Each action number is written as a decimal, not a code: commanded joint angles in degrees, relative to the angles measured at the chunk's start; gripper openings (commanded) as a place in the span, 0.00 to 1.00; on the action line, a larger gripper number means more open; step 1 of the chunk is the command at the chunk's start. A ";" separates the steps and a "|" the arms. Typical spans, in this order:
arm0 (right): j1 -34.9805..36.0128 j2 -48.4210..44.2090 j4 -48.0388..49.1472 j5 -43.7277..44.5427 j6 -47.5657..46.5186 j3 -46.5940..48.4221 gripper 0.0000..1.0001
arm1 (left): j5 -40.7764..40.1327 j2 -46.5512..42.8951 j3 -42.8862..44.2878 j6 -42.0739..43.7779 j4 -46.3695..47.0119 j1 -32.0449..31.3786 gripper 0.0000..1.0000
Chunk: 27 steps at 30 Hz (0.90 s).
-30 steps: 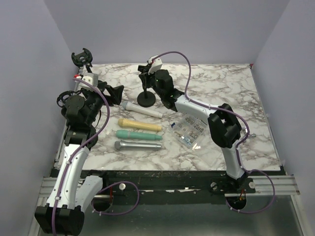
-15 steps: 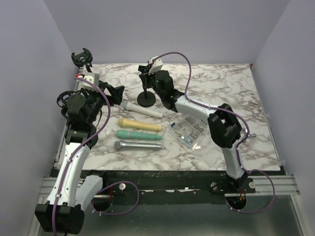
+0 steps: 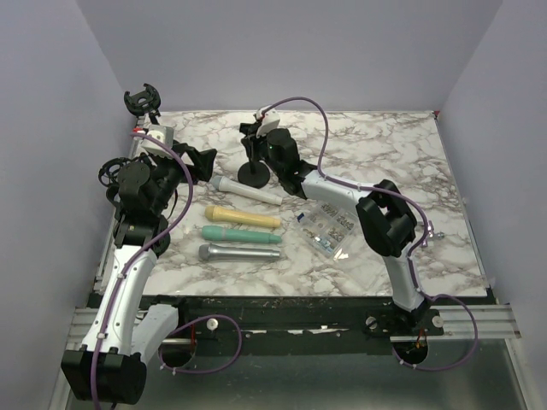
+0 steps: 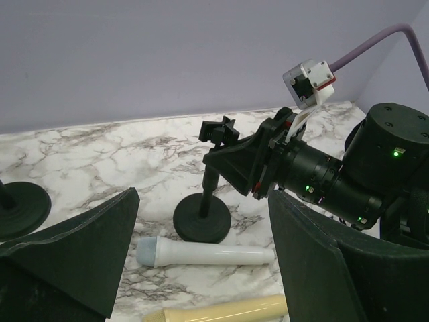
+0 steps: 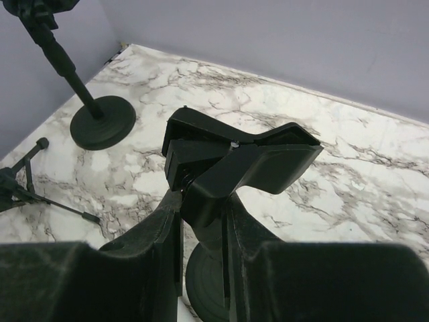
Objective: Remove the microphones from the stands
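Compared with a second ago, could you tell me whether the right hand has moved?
Yes. In the top view, the right hand, shut on the black microphone stand, has shifted slightly toward its round base, which stayed put.

Right hand (image 3: 250, 139) crowding stand (image 3: 254, 173), microphones (image 3: 244, 219) lining front-left, right tabletop (image 3: 402, 154) open

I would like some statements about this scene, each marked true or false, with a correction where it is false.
1. The right pincer is shut on the stand. True.
2. The left pincer holds the white microphone. False: it is open and empty; this microphone lies on the table.
3. The stand's clip is empty. True.
4. The teal microphone lies farther from the arm bases than the yellow microphone. False: it lies nearer.
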 commanded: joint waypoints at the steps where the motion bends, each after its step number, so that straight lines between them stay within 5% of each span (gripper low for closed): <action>1: 0.43 2.43 -7.18 1.07 -1.00 -2.46 0.30 | 1.28 0.32 -0.30 -0.27 1.36 0.42 0.81; 10: 0.48 -2.01 -15.48 0.75 1.71 3.67 1.00 | 4.50 2.34 -0.94 -0.87 3.79 0.51 0.81; 17: 0.45 -13.80 -20.49 4.19 7.33 -4.85 1.00 | 10.98 7.97 -2.35 -3.43 9.34 0.34 0.81; 27: 0.42 -41.72 -12.86 2.20 12.37 -37.22 1.00 | 17.00 19.02 -3.56 -3.58 19.65 -3.54 0.78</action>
